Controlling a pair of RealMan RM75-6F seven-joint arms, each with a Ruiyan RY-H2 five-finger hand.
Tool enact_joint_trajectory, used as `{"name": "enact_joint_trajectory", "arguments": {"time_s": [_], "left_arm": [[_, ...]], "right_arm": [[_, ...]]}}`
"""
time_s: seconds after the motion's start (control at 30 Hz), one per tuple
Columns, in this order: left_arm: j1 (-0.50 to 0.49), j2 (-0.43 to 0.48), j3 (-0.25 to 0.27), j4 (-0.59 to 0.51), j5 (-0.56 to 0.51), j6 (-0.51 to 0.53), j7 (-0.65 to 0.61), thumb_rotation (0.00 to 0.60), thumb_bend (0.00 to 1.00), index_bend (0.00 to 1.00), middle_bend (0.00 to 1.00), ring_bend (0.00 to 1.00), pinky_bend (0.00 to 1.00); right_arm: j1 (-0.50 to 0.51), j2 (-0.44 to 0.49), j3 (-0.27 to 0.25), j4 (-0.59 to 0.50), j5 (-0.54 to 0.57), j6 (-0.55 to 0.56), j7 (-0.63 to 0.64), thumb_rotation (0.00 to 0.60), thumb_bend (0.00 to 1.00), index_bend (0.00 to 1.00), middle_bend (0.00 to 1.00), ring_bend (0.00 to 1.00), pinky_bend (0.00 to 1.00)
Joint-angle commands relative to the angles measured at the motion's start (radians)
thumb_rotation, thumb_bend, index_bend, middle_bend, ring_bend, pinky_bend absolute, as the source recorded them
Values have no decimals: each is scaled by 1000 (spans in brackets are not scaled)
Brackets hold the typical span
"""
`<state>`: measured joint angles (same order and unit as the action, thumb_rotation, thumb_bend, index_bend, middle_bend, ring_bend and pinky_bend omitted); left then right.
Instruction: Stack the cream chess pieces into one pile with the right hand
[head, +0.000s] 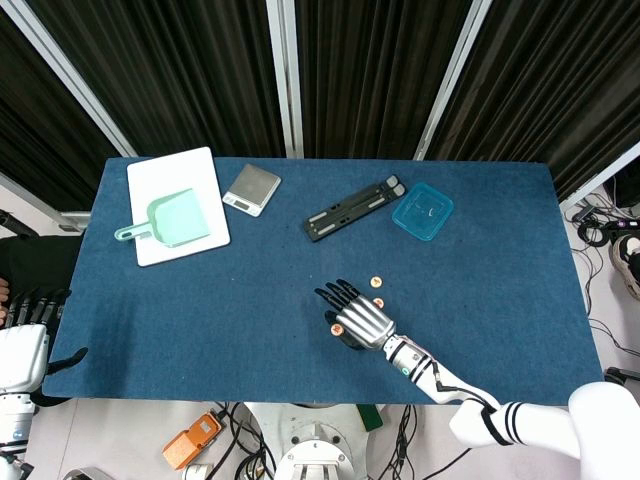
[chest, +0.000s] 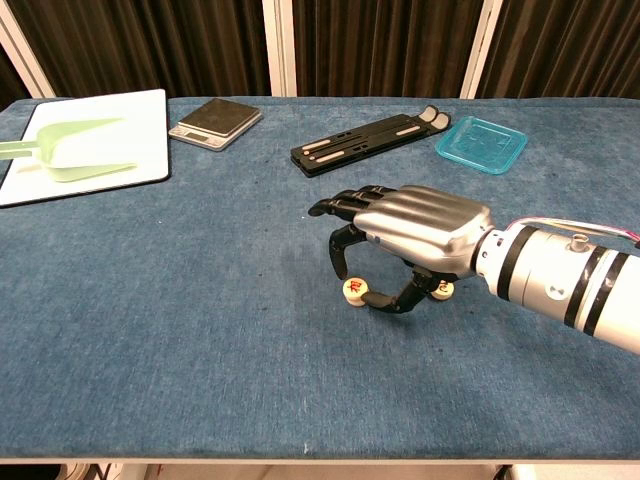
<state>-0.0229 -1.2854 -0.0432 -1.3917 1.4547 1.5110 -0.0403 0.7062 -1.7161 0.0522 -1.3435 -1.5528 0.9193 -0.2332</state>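
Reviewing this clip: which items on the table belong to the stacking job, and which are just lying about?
Job:
- right robot hand, arched over the pieces
- cream chess piece at its fingertips
- cream chess piece by its thumb
- cream chess piece farther back

Lying about:
- white board with green scoop
- scale
- black stand
- blue lid
- left robot hand, off the table

Silver-shelled right hand (chest: 425, 232) with black fingers (chest: 345, 205), white forearm with black bands.
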Motion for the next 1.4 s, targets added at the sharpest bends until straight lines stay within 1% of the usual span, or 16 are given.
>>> {"name": "enact_joint_trajectory", "arguments": {"time_s": [0.03,0.27,0.4,0.53,0.63,1.23,1.4], "left_arm": [[0,-1,0,1,0,-1,-1,600,84,173,136,63,3],[-2,-1,-1,4,1,-2,-3,600,84,173,136,62,3],[-2,-2,-3,6,-1,-3,-6,600,84,173,136,62,3],[-5,-5,-3,7,1,-7,-7,600,84,173,136,62,4],[-9,-8,-3,8,3,-11,-5,600,84,173,136,63,4],[-9,-5,-3,1,0,-12,3,600,84,173,136,62,4],[-10,-6,-3,4,1,-12,1,600,84,173,136,63,4]], "right_arm": [[0,1,-3,0,2,1,-1,600,516,465,104,11,99],[-7,13,-8,-5,4,26,-2,600,516,456,103,11,99],[-33,48,-16,-27,4,67,-3,600,516,450,103,11,99],[-71,107,-44,-60,24,85,-12,600,470,456,103,11,99],[-89,127,-64,-62,35,83,-25,600,460,463,103,11,99],[-91,107,-66,-12,39,65,-8,600,461,491,103,14,99],[-90,106,-62,-8,46,58,-11,600,471,543,109,29,99]]}}
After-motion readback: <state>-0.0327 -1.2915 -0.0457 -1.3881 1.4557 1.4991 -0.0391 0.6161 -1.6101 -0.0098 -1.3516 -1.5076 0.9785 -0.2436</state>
